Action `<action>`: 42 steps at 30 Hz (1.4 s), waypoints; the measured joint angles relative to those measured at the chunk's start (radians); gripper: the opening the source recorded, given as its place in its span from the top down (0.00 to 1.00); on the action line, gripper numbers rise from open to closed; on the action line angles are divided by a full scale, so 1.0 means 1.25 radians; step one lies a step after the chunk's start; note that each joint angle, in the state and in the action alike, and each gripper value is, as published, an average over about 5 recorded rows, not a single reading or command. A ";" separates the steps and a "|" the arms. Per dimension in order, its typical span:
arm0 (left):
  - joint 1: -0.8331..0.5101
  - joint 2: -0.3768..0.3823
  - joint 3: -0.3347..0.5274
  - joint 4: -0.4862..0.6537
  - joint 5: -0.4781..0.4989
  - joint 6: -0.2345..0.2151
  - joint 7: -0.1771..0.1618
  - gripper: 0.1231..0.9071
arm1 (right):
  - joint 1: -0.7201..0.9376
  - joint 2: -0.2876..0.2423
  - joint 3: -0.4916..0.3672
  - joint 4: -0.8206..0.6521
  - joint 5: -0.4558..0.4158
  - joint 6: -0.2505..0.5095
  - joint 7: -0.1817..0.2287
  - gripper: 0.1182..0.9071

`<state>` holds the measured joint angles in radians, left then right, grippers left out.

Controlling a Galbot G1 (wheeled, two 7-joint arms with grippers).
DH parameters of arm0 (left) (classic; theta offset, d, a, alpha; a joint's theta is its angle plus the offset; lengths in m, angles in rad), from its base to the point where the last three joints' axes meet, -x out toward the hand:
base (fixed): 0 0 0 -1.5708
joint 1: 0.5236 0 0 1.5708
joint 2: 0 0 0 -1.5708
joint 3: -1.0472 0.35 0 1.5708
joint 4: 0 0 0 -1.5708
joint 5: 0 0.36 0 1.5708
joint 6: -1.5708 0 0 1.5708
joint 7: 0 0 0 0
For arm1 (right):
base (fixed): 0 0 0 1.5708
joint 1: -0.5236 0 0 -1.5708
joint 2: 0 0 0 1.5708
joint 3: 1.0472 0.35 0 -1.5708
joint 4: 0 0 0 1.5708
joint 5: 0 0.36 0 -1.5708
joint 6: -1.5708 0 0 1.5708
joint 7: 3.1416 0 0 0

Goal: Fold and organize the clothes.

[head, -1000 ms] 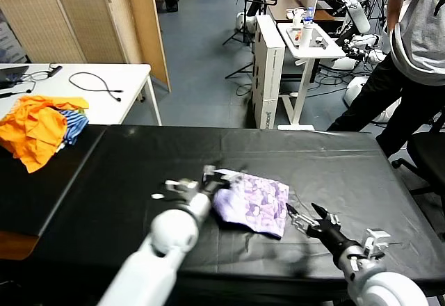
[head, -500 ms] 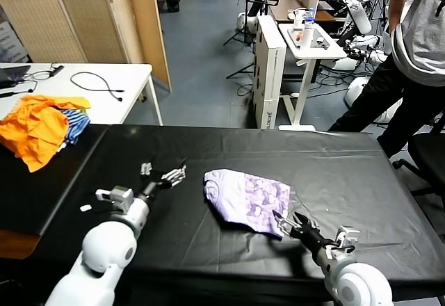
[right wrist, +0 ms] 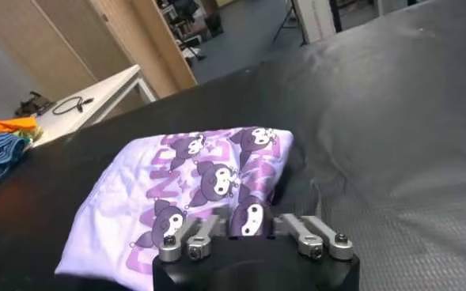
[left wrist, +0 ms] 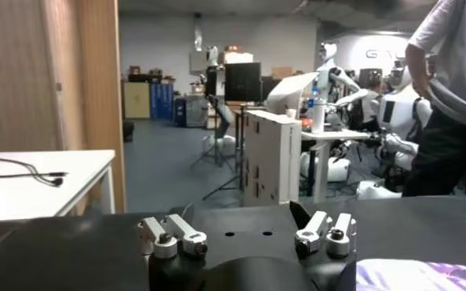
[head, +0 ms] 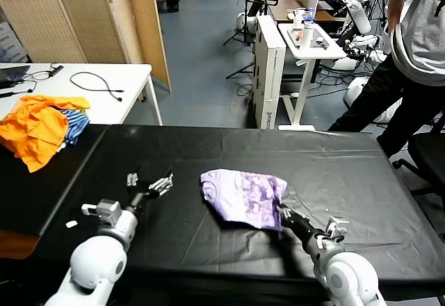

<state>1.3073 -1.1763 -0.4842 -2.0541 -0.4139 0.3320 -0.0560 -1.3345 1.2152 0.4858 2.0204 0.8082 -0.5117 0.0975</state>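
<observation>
On the far left a heap of orange and striped garments (head: 38,131) lies on the side counter (head: 118,83), well apart from the work and not part of it. The left gripper (head: 149,186) hovers low over the black counter (head: 361,174), left of the shirt and not touching it; its jaws stand wide apart and hold nothing, which the left wrist view confirms (left wrist: 248,236). It appears to be waiting. The t-shirt (head: 243,198) lies near the middle of the black counter, already folded into a compact packet with the purple printed side up, and one rounded end toward the left gripper. The right gripper (head: 284,213) is at the shirt's right near corner, its jaws closing at the cloth's edge; the right wrist view shows the fingers (right wrist: 205,231) drawing together against the printed fabric (right wrist: 193,190), so it is judged to be closing on that edge, though the actual bite is hidden. The step in hand appears to be the grasp for sliding the folded packet to the right. The next move calls for dragging the whole packet to the right, still folded; a thin pinch could slip.
</observation>
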 joint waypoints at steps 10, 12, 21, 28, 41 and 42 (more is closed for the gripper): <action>0.036 -0.022 -0.020 0.003 0.011 -0.017 0.001 0.00 | 0.081 -0.033 0.048 -0.099 -0.207 -0.005 0.055 0.95; 0.041 -0.027 -0.019 0.005 0.015 -0.021 0.002 0.00 | 0.084 -0.031 0.054 -0.111 -0.230 -0.011 0.081 0.95; 0.051 -0.048 -0.004 0.021 0.034 -0.036 0.004 0.00 | 0.086 -0.008 0.090 -0.150 -0.266 -0.018 0.135 0.95; 0.053 -0.058 0.007 0.020 0.039 -0.039 0.004 0.00 | 0.071 -0.036 0.138 -0.126 -0.322 -0.049 0.022 0.81; 0.052 -0.078 0.032 0.010 0.057 -0.037 -0.001 0.00 | -0.093 -0.183 0.180 0.077 -0.608 0.081 -0.112 0.01; 0.049 -0.078 0.034 0.008 0.058 -0.035 -0.003 0.00 | -0.108 -0.196 0.168 0.091 -0.638 0.102 -0.124 0.01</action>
<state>1.3691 -1.2742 -0.4410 -2.0435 -0.3412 0.2881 -0.0595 -1.4695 0.9706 0.6955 2.1341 0.0108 -0.3837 -0.0579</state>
